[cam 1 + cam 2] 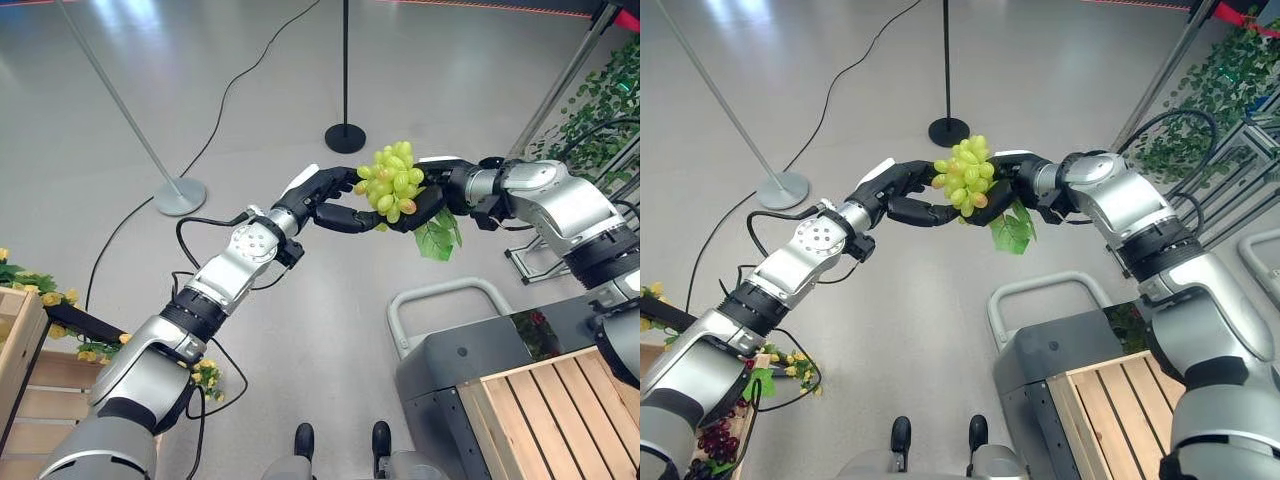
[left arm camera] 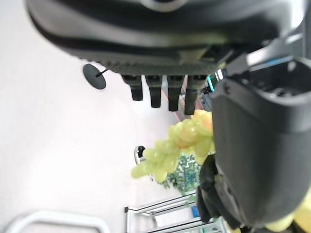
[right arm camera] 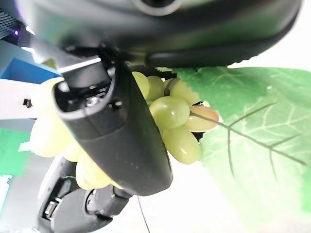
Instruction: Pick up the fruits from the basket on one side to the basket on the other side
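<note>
A bunch of green grapes with a green leaf hangs in mid-air above the floor, between my two hands. My right hand comes in from the right and is shut on the bunch; in the right wrist view its thumb lies across the grapes. My left hand reaches in from the left, open, its straight fingers stretched to the left side of the bunch and its thumb beside it. The grapes show just past the left hand's fingers.
A slatted wooden crate sits on a grey cart with a handle at the lower right. At the lower left stands another wooden crate with yellow flowers, and purple grapes lie there. Two pole stands rise behind.
</note>
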Tool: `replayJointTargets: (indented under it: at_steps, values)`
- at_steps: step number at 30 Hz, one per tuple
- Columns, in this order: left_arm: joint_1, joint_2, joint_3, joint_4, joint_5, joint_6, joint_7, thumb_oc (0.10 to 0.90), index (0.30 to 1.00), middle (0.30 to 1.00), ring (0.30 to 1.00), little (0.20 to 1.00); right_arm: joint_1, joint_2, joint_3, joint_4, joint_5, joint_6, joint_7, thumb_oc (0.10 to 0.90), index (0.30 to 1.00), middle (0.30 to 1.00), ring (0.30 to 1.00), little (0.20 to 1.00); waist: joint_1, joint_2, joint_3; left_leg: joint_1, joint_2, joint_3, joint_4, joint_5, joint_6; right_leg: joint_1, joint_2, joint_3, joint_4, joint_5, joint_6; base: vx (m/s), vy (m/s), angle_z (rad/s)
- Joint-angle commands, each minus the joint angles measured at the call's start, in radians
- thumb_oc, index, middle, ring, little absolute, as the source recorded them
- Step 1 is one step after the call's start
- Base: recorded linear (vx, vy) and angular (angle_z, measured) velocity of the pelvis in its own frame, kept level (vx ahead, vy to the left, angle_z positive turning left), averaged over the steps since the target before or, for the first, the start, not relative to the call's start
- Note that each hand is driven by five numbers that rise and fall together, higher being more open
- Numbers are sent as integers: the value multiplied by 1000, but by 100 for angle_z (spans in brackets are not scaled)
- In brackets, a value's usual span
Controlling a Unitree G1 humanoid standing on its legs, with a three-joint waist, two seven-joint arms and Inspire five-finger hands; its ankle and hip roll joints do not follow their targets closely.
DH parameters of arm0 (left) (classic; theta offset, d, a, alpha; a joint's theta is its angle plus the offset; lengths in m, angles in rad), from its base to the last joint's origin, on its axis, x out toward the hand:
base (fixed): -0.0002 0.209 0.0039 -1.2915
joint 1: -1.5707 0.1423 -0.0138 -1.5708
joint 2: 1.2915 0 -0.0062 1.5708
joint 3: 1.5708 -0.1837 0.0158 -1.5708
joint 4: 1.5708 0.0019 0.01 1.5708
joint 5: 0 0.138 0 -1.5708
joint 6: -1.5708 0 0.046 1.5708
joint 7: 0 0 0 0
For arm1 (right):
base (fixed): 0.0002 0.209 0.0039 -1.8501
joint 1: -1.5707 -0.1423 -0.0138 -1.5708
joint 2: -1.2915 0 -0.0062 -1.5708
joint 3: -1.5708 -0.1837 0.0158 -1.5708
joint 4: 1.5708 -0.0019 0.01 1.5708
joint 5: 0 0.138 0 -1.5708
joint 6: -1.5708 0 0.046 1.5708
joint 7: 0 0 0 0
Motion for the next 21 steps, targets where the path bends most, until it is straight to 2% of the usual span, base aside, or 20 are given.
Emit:
replayJointTargets:
  at_steps: [1,2,7,14,21]
  values:
    - [-152,-65,-99,59,44,-212,1,800,900,900,900,900,-108,87,29,3,-10,-60,48,400,300,300,300,300,7,-47,-264,17,21,33,1,-40,-55,50,-51,-65,3,-18,26,0,0,0]
    - [-155,-60,-105,47,62,-236,0,800,900,900,900,900,-105,84,34,2,-47,-61,56,400,300,300,300,300,7,-49,-265,17,23,36,1,-40,-55,49,-52,-65,3,-17,26,0,0,0]
    - [-158,-43,-136,26,85,-255,-7,800,900,900,900,900,-135,60,66,34,-106,-59,62,400,300,300,300,300,7,-51,-266,17,23,38,1,-39,-55,48,-51,-64,3,-15,26,0,0,0]
    - [-126,-31,-135,51,79,-210,8,800,900,900,900,900,-247,22,149,127,-188,-59,164,400,300,300,300,300,15,-62,-264,19,23,35,1,-39,-57,51,-51,-69,3,-17,26,0,0,0]
    - [-86,-50,-112,89,67,-189,33,800,900,900,900,900,-297,18,182,189,-200,-66,202,400,300,300,300,300,24,-72,-265,18,20,29,1,-38,-56,54,-52,-76,3,-17,26,0,0,0]
